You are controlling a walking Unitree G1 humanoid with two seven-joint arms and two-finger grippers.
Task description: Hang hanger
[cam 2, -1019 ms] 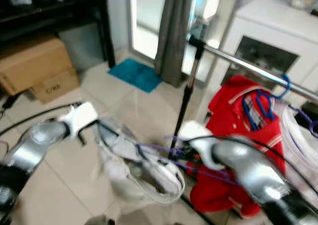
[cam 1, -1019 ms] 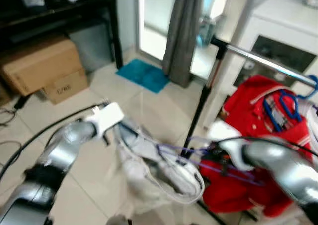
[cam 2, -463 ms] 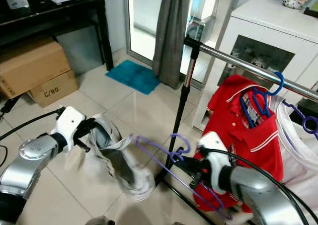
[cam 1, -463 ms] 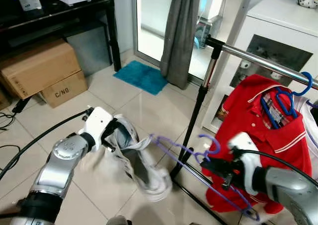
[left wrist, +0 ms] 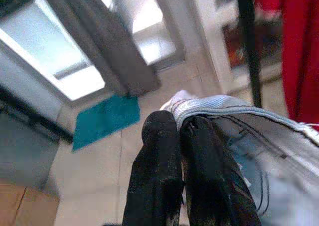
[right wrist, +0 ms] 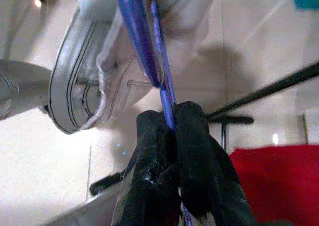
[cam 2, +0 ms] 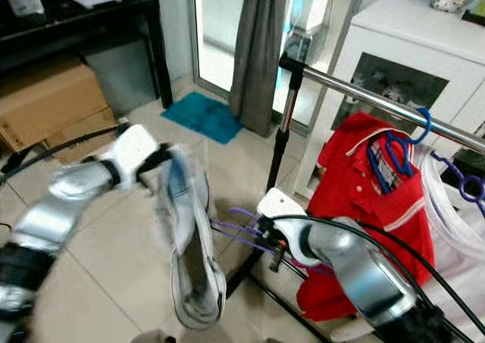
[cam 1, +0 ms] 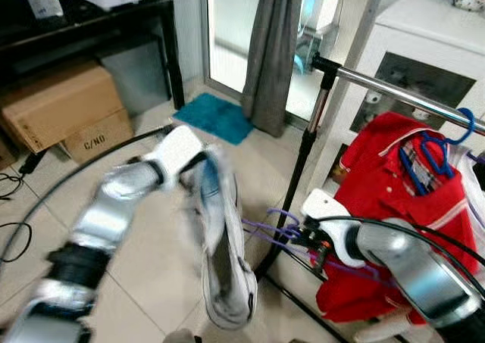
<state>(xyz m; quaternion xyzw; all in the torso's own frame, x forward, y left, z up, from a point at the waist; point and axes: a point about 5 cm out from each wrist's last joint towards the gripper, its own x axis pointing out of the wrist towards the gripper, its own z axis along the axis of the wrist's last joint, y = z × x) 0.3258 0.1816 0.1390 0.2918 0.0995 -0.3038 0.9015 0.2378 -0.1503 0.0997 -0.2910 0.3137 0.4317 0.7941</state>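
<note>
A white and grey garment (cam 1: 221, 252) hangs in front of me, blurred by motion. My left gripper (left wrist: 180, 133) is shut on its top edge, up at the left of the scene (cam 1: 198, 161). A purple hanger (right wrist: 149, 51) runs into the garment, and my right gripper (right wrist: 169, 121) is shut on its wire. In the eye views that gripper (cam 1: 303, 237) sits to the right of the garment, just before the rack's black upright pole (cam 1: 299, 184). The chrome rail (cam 1: 402, 101) runs off to the right above it.
A red polo shirt (cam 1: 386, 207) on a blue hanger (cam 1: 432, 154) hangs on the rail, with a white garment (cam 2: 455, 222) beside it. A white cabinet (cam 1: 424, 48) stands behind. A grey curtain (cam 1: 273, 48), a teal mat (cam 1: 216, 116) and cardboard boxes (cam 1: 64, 108) lie further back.
My left gripper has lifted the garment up and rightwards, so it now hangs long and vertical. My right gripper has stayed almost in place with the hanger.
</note>
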